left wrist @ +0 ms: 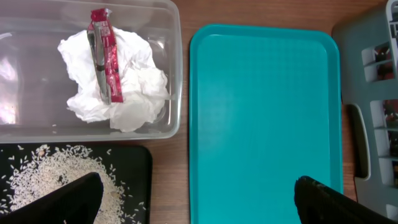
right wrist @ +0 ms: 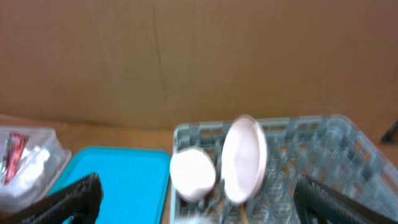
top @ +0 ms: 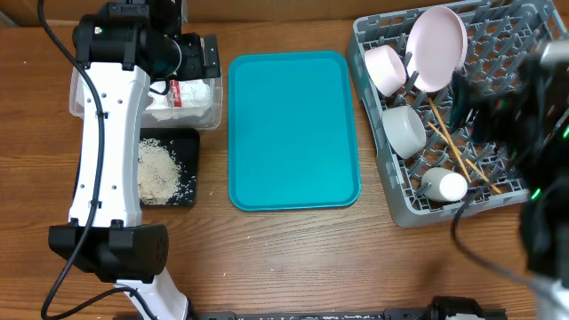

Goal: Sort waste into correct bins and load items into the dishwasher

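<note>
The red snack wrapper (left wrist: 103, 53) lies on crumpled white tissue (left wrist: 124, 87) inside the clear tub (left wrist: 173, 37). Rice grains (top: 160, 171) lie in the black tray (top: 188, 142). The grey dish rack (top: 373, 44) holds the pink plate (top: 437, 46) upright, two bowls (top: 385, 68) (top: 404, 130), a white cup (top: 444, 185) and the chopsticks (top: 458, 151). My left gripper (left wrist: 196, 202) is open and empty, high over the tub and tray edge. My right gripper (right wrist: 196, 202) is open and empty, raised above the rack and blurred.
The teal serving tray (top: 293, 129) lies bare in the middle of the wooden table. A brown cardboard wall (right wrist: 186, 56) stands behind the table. The left arm's white links (top: 107, 151) cover part of the tub and black tray.
</note>
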`<state>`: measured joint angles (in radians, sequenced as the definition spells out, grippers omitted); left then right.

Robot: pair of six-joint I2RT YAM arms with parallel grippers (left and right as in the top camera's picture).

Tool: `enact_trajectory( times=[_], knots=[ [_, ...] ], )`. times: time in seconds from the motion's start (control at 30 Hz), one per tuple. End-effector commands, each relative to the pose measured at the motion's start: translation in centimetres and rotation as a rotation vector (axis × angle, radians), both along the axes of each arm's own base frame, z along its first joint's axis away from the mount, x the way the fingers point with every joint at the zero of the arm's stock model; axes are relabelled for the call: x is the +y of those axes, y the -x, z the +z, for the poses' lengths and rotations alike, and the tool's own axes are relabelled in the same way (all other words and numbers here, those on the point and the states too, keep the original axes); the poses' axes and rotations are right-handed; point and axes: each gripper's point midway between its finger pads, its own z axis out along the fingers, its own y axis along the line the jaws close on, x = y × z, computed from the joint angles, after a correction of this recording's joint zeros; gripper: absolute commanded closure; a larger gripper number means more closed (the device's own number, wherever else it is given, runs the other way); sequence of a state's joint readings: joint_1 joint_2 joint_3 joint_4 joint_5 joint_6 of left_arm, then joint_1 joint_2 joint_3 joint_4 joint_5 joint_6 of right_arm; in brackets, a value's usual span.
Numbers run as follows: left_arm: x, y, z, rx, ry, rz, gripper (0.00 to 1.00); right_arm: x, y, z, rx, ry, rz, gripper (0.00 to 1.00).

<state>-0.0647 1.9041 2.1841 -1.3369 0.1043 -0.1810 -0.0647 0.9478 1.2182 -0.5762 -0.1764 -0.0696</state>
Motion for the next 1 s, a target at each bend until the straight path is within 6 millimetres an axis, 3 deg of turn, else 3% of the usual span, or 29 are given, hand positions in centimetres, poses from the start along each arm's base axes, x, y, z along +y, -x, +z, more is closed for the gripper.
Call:
enact_trajectory(
  times=[0.0, 0.17, 0.2, 0.43, 0.57, 0.8, 0.97],
  knots=[
    [0.0, -0.1, 0.5, -0.018, -0.006, -0.007, 0.00, 0.2, 2.4, -5.3, -0.007, -0.126, -0.030, 0.00],
    [0.0, -0.1, 0.5, -0.017, -0.006, -0.007, 0.00, 0.3, 4.7, -11.8, -0.056, -0.198, -0.042, 0.00],
    [0.0, -0.1, 0.5, -0.017, -0.006, -0.007, 0.00, 0.4, 5.4, -14.0, -0.079, -0.222, -0.044, 0.00],
    [0.0, -0.1, 0.5, -0.017, -0.007, -0.007, 0.00, 0.7, 6.4, -19.5, -0.151, -0.244, -0.031, 0.00],
    [0.0, -0.1, 0.5, -0.018, -0.006, -0.007, 0.00, 1.0, 6.5, -21.6, -0.118, -0.241, -0.036, 0.00],
    [0.0, -0.1, 0.5, -0.017, -0.007, -0.007, 0.00, 0.6, 6.7, -23.5, -0.129, -0.231, -0.077, 0.00],
    [0.0, -0.1, 0.5, -0.017, -0.007, -0.007, 0.00, 1.3, 7.4, -23.7, -0.124, -0.230, -0.038, 0.00]
  ],
)
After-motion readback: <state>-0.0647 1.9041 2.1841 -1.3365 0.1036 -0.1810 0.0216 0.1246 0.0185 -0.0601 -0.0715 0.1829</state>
